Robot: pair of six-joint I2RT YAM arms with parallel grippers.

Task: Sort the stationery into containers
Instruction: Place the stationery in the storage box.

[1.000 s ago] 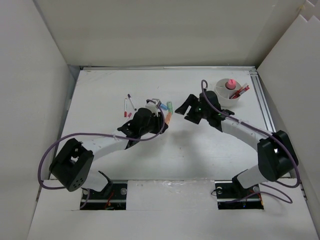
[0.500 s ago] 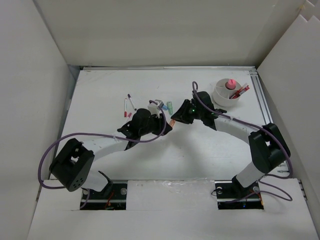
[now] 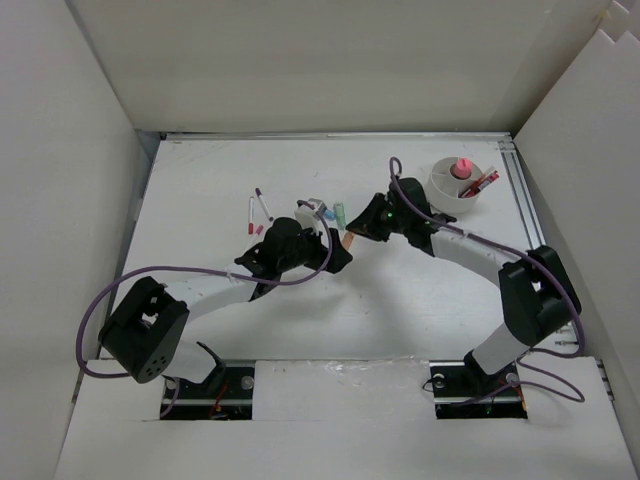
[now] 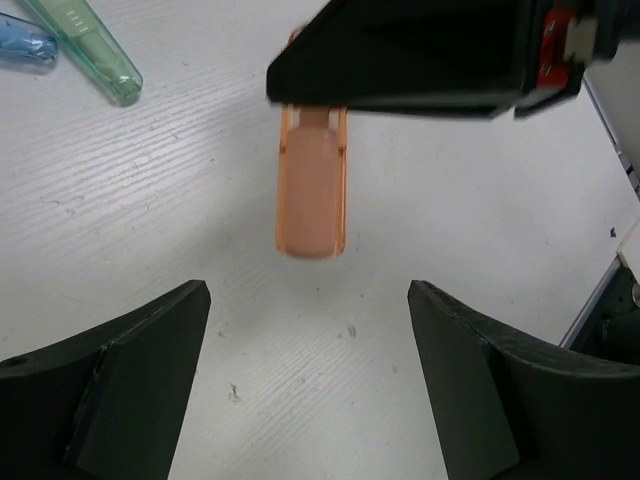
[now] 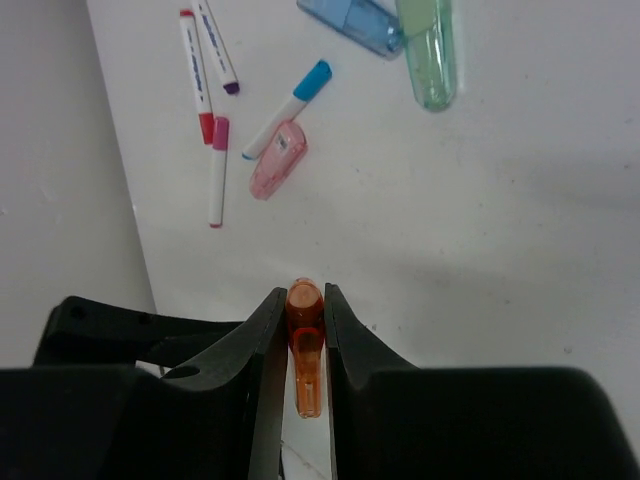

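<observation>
Stretched low over the table with both arms, elbows bent outward, wrists meeting near the middle. Clenched with the right gripper (image 5: 303, 298) on a small translucent orange plastic piece (image 4: 312, 200), pinched flat from both sides and poking out past the fingertips. Spread wide with the left gripper (image 4: 307, 295), grasping nothing, just short of that orange piece and facing the right gripper tip to tip.

Ahead of the right gripper, on a white tabletop (image 3: 400, 310): a translucent green plastic tube (image 5: 428, 50) beside a translucent blue plastic piece (image 5: 352, 22). Also a small translucent pink plastic piece (image 5: 277, 158) just beside a white marker with a blue cap (image 5: 288, 108). Close by those, a white marker with red ends (image 5: 195, 75), a white marker with a pink cap (image 5: 217, 175) and a white marker with a purple tip (image 5: 217, 45).

Behind the right gripper and off to its side, well apart: a low round white plastic cup (image 3: 437, 188) holding a pink upright piece (image 3: 460, 168) and red pens (image 3: 482, 183).

Boxed in by plain white walls (image 3: 300, 60) on three sides.
</observation>
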